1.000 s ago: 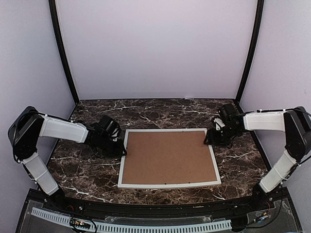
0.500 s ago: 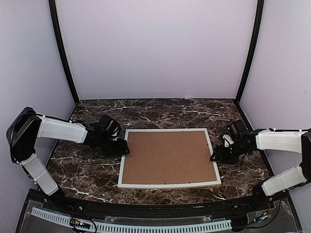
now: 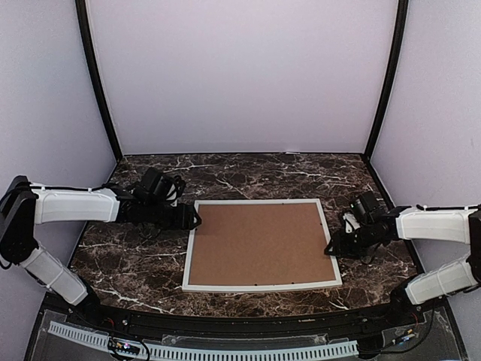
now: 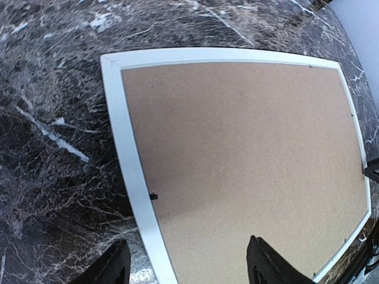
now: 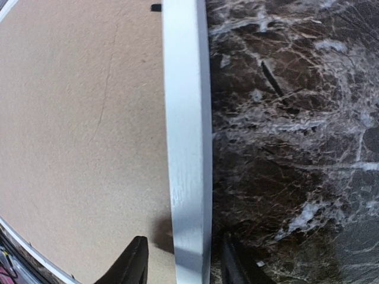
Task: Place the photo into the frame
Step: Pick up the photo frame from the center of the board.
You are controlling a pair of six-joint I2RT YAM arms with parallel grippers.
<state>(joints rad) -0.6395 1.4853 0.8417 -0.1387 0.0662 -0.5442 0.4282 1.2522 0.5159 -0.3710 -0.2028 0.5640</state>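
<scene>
frame [image 5: 188, 118] ends cropped (right wrist view), left claw [image 4: 188, 266] mostly cropped

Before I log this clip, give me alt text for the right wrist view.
The right gripper, jaws open, straddles the white rail of the frame, which runs up the picture. Brown backing board lies left of it, dark marbled table right.

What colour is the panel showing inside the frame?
Plain brown: the backing board inside the white frame, best in the left wrist view.
</scene>
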